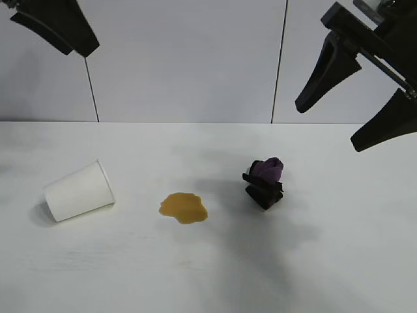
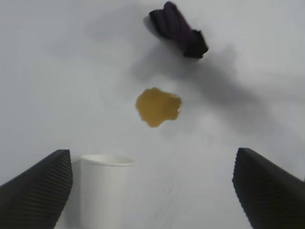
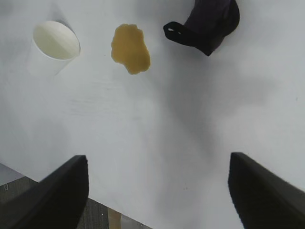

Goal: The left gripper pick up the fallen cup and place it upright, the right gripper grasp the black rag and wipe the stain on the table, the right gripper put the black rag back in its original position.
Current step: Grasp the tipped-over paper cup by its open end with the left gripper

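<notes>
The white paper cup (image 1: 79,191) lies on its side at the left of the white table (image 1: 208,274), its mouth toward the stain. The amber stain (image 1: 184,207) is mid-table. The black rag (image 1: 266,180) with a purple part sits to the right of the stain. My left gripper (image 1: 62,26) hangs high at the upper left, open and empty; in the left wrist view the cup (image 2: 105,191) lies by one finger (image 2: 35,191). My right gripper (image 1: 355,111) hangs high at the upper right, open and empty, above and right of the rag (image 3: 207,21).
A pale panelled wall (image 1: 189,59) stands behind the table. The right wrist view shows the table's edge (image 3: 71,188) with darker floor beyond it.
</notes>
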Action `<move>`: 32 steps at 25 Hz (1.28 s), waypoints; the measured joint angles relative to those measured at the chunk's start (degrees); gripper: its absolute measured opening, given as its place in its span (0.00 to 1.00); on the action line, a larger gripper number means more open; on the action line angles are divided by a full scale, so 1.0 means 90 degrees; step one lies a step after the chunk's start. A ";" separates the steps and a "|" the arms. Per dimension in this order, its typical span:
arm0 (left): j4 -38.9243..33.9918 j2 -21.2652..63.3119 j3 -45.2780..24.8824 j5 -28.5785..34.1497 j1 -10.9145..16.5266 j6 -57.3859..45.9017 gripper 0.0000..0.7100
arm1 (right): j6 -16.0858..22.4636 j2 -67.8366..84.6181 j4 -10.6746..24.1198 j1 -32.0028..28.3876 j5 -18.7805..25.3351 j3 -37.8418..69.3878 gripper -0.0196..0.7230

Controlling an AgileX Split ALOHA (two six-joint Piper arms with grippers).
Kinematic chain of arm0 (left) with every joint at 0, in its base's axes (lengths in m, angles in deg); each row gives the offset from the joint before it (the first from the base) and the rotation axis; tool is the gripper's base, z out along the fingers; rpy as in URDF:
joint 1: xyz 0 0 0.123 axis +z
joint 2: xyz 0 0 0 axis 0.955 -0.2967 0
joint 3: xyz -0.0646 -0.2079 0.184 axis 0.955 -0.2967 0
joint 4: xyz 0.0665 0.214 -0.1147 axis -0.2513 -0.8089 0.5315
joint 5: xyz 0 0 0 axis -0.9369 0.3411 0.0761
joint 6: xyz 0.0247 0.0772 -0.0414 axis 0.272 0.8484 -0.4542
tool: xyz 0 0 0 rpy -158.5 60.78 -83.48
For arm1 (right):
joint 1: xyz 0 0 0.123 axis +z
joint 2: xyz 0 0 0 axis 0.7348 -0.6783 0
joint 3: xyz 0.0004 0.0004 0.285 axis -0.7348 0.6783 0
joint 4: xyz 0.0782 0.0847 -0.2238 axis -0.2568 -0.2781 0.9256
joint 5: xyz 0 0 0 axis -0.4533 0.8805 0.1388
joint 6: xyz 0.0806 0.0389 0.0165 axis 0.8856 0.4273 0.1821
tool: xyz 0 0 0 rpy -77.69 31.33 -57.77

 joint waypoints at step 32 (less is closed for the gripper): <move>-0.3227 -0.1784 0.0032 -0.0481 -0.1349 -0.2059 0.93 | -0.0122 0.0000 0.0020 0.0000 -0.0005 -0.0031 0.78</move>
